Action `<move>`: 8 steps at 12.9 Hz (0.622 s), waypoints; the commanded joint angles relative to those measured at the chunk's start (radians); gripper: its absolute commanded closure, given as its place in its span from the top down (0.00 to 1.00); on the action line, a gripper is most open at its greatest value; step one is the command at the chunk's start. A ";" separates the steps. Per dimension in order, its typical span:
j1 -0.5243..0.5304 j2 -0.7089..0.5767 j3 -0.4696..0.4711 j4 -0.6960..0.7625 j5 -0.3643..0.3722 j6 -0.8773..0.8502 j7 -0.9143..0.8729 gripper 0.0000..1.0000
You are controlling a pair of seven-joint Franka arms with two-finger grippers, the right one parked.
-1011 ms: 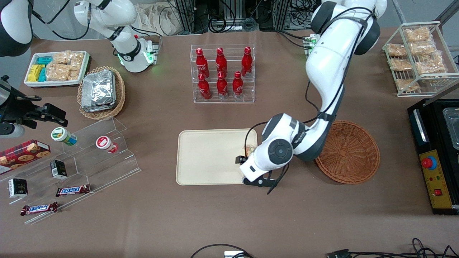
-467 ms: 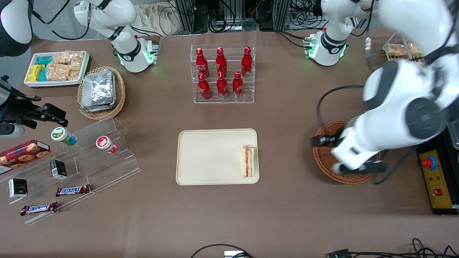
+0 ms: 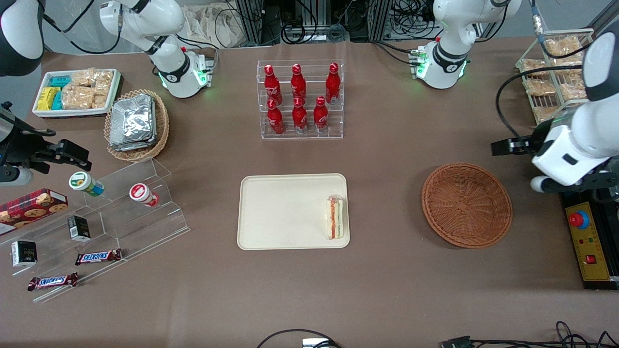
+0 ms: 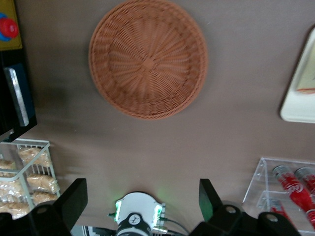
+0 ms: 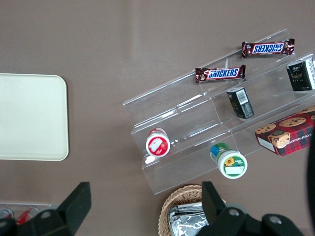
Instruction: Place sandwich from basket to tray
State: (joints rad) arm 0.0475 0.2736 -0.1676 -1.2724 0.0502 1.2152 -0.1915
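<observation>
I see the sandwich (image 3: 334, 217) lying on the tray (image 3: 280, 212) at its basket-side edge; the basket (image 3: 466, 204) is empty. My gripper (image 4: 142, 201), fingers spread and empty, hangs above the table's working-arm end, so I'd park it clear.

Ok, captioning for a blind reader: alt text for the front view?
A sandwich lies on the cream tray; the wicker basket beside it is empty. The gripper hangs open above the table near the basket.

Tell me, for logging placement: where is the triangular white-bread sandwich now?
Front view: the sandwich lies on the cream rectangular tray, at its edge nearest the brown wicker basket.
</observation>
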 commanded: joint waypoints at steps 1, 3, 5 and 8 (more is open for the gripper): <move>0.072 -0.108 -0.012 -0.174 0.003 0.099 0.087 1.00; 0.078 -0.155 -0.012 -0.249 0.000 0.173 0.115 1.00; 0.066 -0.186 -0.013 -0.278 0.005 0.216 0.115 1.00; 0.052 -0.296 -0.009 -0.390 0.011 0.294 0.130 1.00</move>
State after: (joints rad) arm 0.1044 0.0862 -0.1821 -1.5461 0.0499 1.4499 -0.0878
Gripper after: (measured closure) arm 0.000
